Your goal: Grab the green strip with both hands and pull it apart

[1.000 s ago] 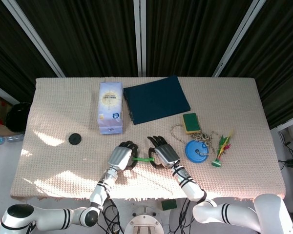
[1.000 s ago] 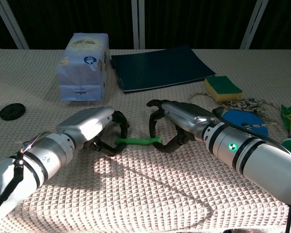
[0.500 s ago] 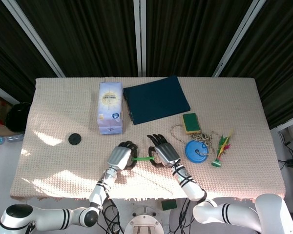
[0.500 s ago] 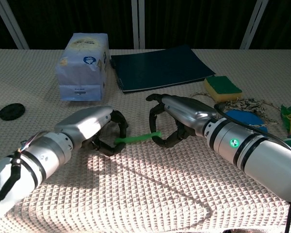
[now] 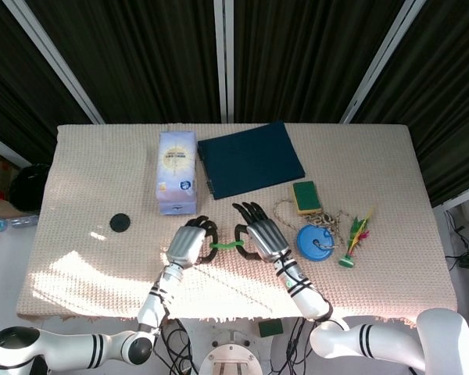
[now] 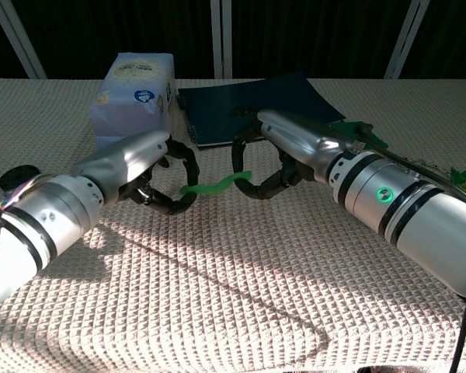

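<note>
Change: both hands have risen off the cloth and moved toward the far side; the green strip [image 6: 216,185] now hangs in the air between them, sagging slightly.
Left hand [image 6: 137,172]: dark fingers curled tight on the strip's left end.
Right hand [image 6: 283,151]: thumb and a finger pinch the right end; other fingers spread.
Surface: table [image 5: 94,164] under a beige waffle-weave cloth, patchy sunlight; dark curtains behind.
Containers: pale blue box [image 5: 177,183], shut, contents hidden; printing too small to read.
Other: navy folder [image 5: 250,158]; green-yellow sponge [image 5: 306,197]; blue disc [image 5: 314,241] with tangled twine; black round cap [image 5: 119,223].
</note>
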